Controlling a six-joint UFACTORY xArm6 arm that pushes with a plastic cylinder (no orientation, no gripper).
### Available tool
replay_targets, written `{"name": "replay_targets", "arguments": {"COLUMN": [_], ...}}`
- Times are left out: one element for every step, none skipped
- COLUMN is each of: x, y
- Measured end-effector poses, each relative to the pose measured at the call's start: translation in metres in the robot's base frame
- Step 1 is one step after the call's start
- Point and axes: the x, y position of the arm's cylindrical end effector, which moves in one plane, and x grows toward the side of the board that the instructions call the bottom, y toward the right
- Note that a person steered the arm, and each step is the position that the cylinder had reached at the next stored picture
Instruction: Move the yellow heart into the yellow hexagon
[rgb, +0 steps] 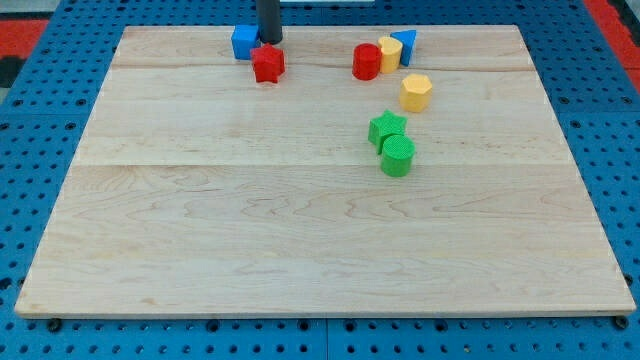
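Eight blocks on wooden bench (300, 230), all in the upper half of the view. No gripper on this arm; only a dark rod, so open or closed does not apply.

My tip (270, 41) at the view's top, left of centre, lower end down between blue cube (244, 42) and red star (268, 63). Just right of the cube, just above the star; contact with either cannot be told from this angle.

Yellow heart (390, 52) at the view's top, right of centre, packed between two neighbours: red cylinder (366, 62) pressed against its left side, blue triangle (405, 44) against its upper right. Heart partly hidden by the cylinder; heart shape only partly legible.

Yellow hexagon (416, 92) just below and slightly right of the heart, close but apart, a narrow strip of bare wood between them.

Green star (387, 128) below the hexagon, slightly left, separated from it. Green cylinder (397, 156) touching the star's lower right edge.

Tip well apart from the heart, with red cylinder lying between along the top strip. Blue pegboard (40, 120) surrounding the bench on all sides.
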Motion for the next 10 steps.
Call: {"name": "replay_targets", "arguments": {"x": [0.033, 0.065, 0.031, -0.014, -0.034, -0.006, 0.012, 0.03, 0.036, 0.041], "y": [0.002, 0.005, 0.027, 0.084, 0.148, 0.157, 0.164, 0.171, 0.176, 0.176]}}
